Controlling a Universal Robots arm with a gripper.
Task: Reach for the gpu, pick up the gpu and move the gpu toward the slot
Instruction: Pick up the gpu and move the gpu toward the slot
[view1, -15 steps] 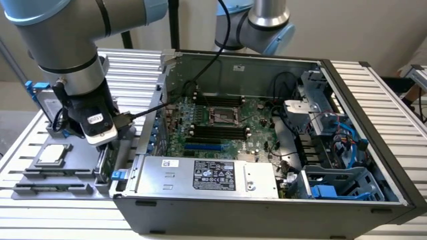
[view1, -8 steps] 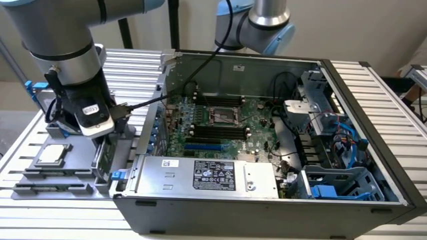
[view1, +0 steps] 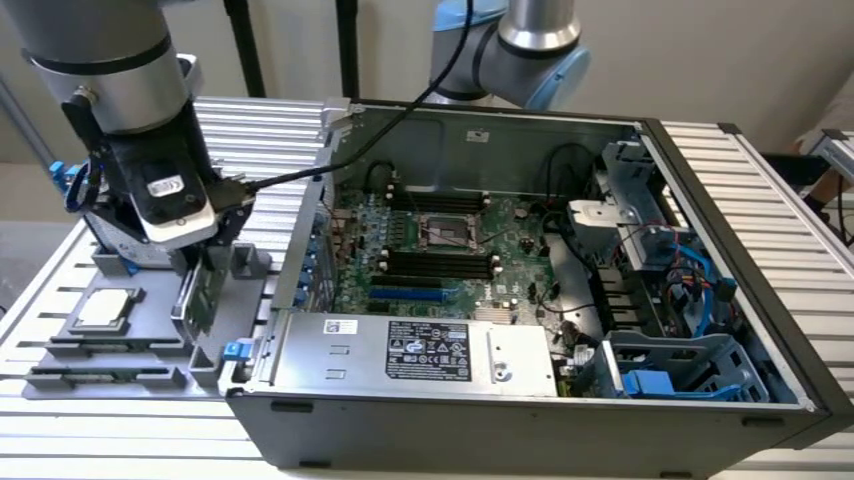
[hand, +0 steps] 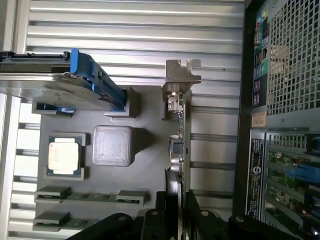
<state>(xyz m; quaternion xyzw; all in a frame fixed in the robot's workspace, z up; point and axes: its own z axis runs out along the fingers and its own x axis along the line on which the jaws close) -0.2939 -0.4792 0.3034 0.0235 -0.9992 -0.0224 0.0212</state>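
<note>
gpu (hand: 178, 145): upright in grey holder (hand: 145, 165), directly beneath pincer (hand: 176, 202).
pincer: low, astride gpu's top edge; clamped or not, cannot tell.
step: securing hold.
advice: centre on board, away from bracket (hand: 181, 75); lift straight.

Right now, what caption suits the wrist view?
Hand down at the gpu, which stands on edge in the grey tray beside the computer case.
</note>
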